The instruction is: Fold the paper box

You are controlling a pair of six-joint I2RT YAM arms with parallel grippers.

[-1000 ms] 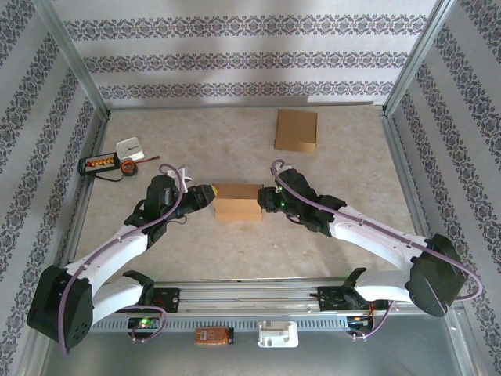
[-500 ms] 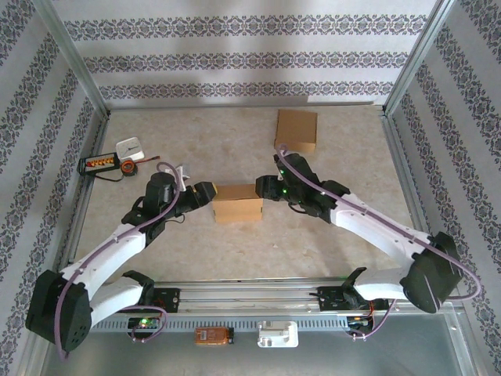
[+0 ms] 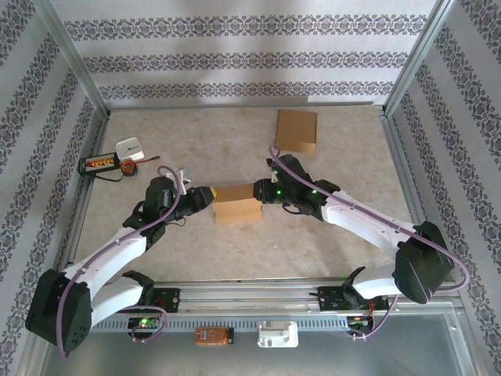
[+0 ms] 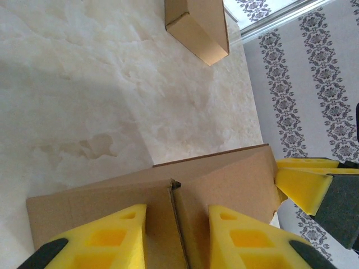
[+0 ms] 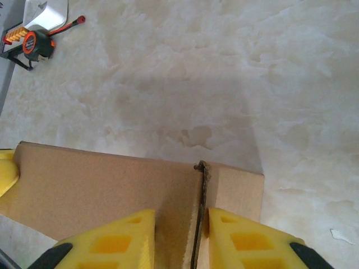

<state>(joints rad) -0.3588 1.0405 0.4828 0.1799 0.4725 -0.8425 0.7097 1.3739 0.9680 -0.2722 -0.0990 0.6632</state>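
A brown paper box [image 3: 237, 202] lies in the middle of the table, held end to end between my two grippers. My left gripper [image 3: 210, 193] is at its left end. In the left wrist view the left gripper [image 4: 178, 224] is open, its yellow fingers [image 4: 106, 238] straddling a seam in the box [image 4: 224, 179]. My right gripper [image 3: 258, 190] is at the box's right end. In the right wrist view the right gripper [image 5: 181, 224] is open across a raised flap edge of the box [image 5: 101, 190], which touches the right finger.
A second, flat brown box [image 3: 296, 130] lies at the back right, also seen as a box [image 4: 199, 28] in the left wrist view. A tape measure [image 3: 128, 168], a white block [image 3: 131, 148] and a black-orange tool [image 3: 99, 164] sit at the left wall.
My right gripper has moved left and back, closing in on the box's right end. The box has not visibly moved, and the left gripper has stayed at its left end.
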